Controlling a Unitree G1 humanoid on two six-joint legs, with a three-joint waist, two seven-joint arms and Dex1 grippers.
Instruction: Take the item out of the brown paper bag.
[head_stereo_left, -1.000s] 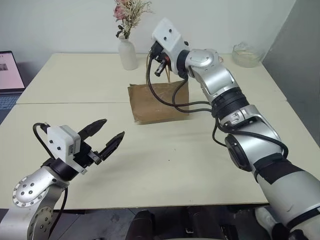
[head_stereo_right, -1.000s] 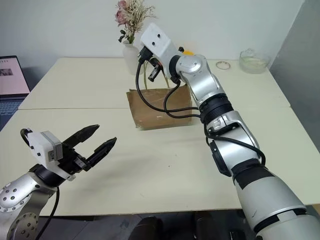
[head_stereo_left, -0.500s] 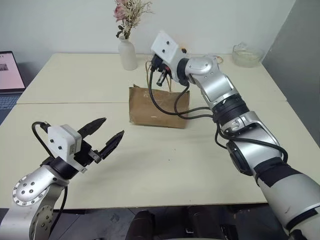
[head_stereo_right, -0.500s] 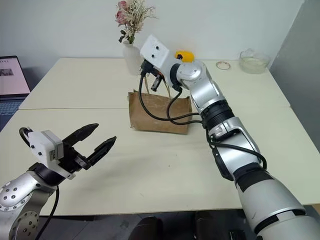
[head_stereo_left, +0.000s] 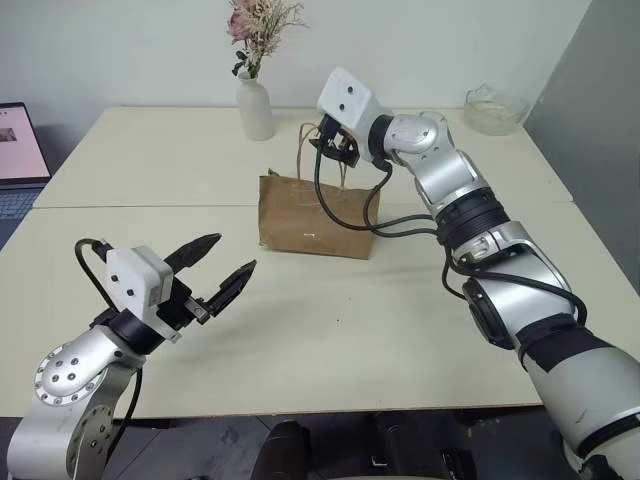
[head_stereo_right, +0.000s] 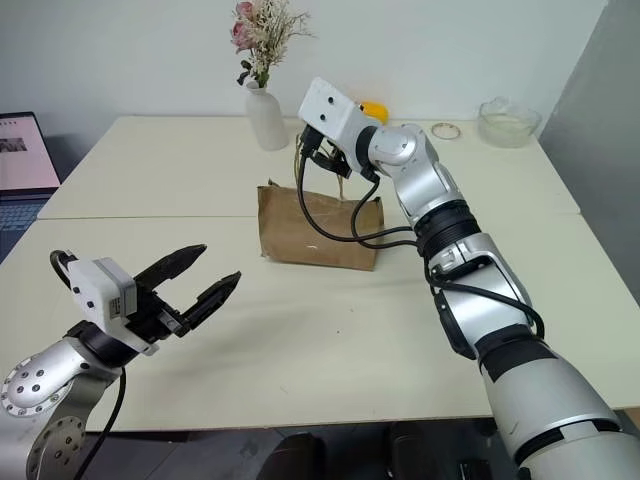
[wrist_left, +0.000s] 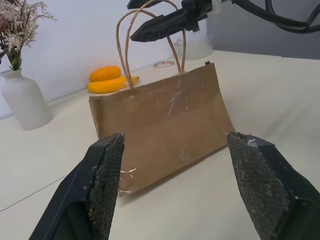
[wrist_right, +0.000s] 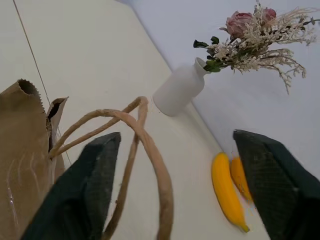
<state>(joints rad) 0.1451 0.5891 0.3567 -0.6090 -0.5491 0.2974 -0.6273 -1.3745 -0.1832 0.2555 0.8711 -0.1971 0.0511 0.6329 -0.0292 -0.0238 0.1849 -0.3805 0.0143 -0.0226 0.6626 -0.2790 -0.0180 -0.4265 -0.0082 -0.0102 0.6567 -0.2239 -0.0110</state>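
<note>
Now right gripper spread wide, tan loop handles between its fingers at the top of the brown paper bag, bag upright on table, item unseen, left gripper parted, well short of bag, white vase behind bag.

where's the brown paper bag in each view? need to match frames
Left eye: brown paper bag mid-table, under the right gripper.
Right eye: centre, standing.
Left wrist: centre, between the left gripper's fingers.
Right wrist: rim and handles at the left edge.
Shared landmark: white vase behind it.
</note>
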